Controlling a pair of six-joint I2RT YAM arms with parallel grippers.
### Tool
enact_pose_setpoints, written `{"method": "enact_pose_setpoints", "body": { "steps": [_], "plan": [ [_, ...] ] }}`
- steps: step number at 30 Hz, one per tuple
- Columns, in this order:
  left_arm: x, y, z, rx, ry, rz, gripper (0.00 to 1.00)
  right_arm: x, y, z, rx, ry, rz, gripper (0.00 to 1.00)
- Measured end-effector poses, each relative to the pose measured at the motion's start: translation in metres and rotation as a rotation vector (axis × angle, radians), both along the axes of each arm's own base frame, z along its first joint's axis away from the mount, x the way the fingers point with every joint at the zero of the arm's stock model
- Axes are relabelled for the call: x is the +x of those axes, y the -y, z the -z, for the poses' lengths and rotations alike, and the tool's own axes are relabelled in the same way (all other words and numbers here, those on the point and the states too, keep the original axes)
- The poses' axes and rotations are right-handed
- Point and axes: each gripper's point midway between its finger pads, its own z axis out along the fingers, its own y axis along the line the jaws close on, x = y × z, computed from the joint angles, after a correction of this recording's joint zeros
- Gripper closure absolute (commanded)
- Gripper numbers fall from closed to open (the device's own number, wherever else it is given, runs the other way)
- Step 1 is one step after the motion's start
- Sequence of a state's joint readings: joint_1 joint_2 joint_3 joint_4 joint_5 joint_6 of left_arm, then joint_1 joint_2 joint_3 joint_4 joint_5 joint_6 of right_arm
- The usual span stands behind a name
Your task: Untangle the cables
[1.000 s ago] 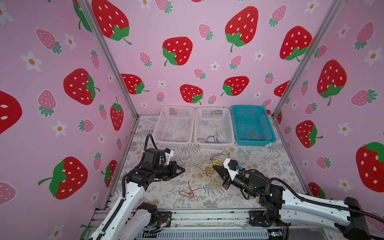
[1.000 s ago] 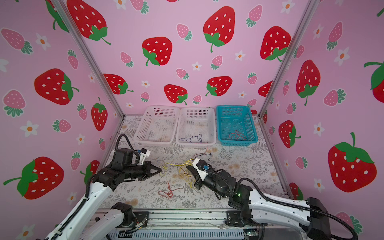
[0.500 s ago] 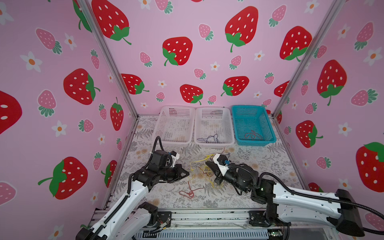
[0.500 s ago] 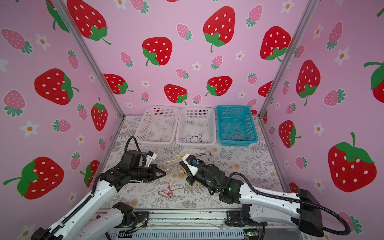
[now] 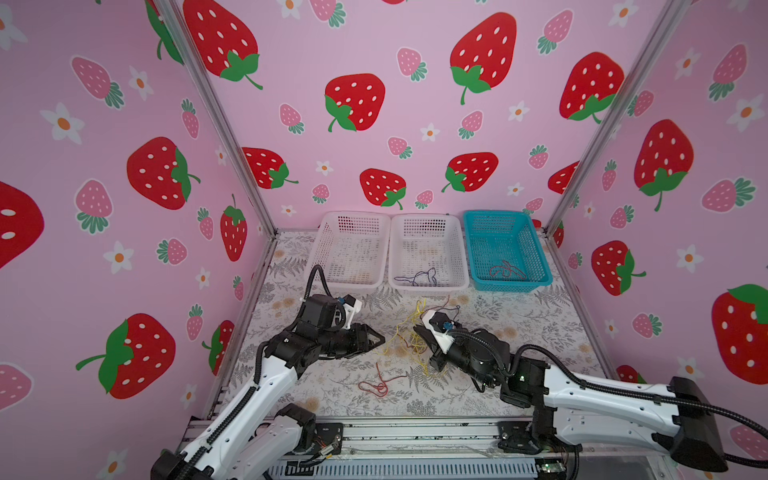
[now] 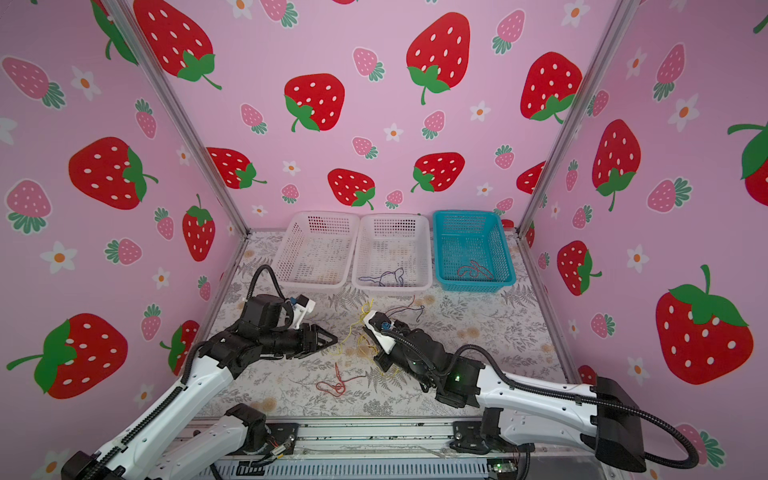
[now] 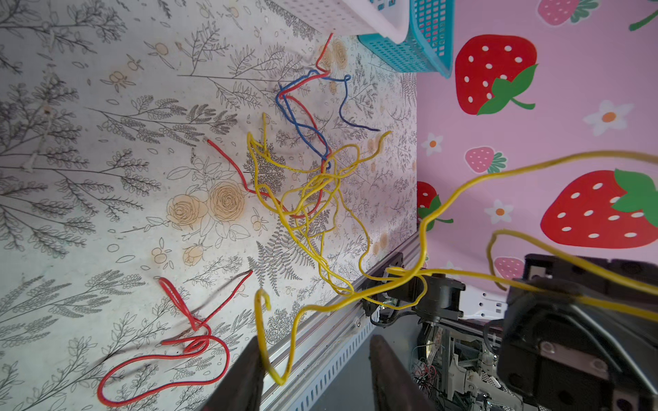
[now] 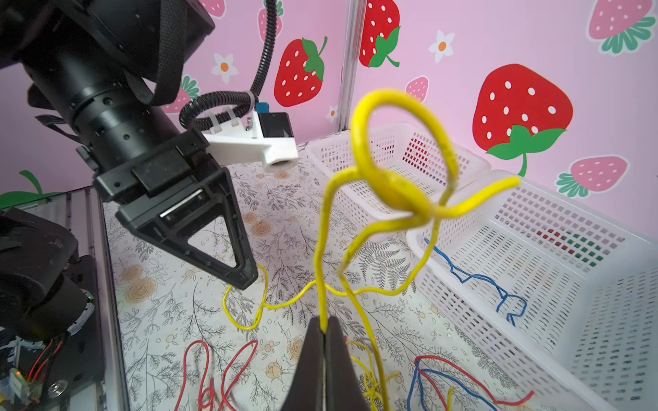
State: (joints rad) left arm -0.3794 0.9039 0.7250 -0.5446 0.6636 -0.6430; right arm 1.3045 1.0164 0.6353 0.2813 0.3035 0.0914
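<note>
Strawberry-papered walls enclose the floral-print table, where thin, curly yellow, red and blue cables lie tangled centrally. The right tool clamps a yellow strand; the left tool gapes around another bend. Pulling apart may tighten the knot.

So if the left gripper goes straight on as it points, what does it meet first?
Most likely the yellow cable hanging at the open fingertips of the left gripper; the right gripper seems farther on.
</note>
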Motion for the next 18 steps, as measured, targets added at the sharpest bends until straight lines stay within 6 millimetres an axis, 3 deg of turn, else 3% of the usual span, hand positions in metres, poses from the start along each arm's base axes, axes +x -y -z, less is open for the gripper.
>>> {"method": "enact_pose_setpoints", "body": {
  "steps": [8,12,15,17,18],
  "plan": [
    [0.000,0.001,-0.028,-0.004,0.094,0.040,0.37,-0.004,0.010,-0.015,0.034,0.020,-0.009,1.00],
    [-0.001,-0.001,-0.039,0.006,0.147,0.048,0.38,-0.010,0.014,-0.024,0.054,0.026,-0.036,1.00],
    [-0.003,-0.002,-0.046,-0.006,0.169,0.042,0.53,-0.013,0.015,-0.024,0.046,0.020,-0.054,1.00],
    [-0.003,-0.002,-0.055,-0.031,0.198,0.033,0.78,-0.015,0.014,-0.021,0.037,0.012,-0.070,1.00],
    [-0.003,-0.001,-0.060,-0.047,0.210,0.027,0.86,-0.017,0.013,-0.021,0.035,0.009,-0.077,1.00]
  ]
}}
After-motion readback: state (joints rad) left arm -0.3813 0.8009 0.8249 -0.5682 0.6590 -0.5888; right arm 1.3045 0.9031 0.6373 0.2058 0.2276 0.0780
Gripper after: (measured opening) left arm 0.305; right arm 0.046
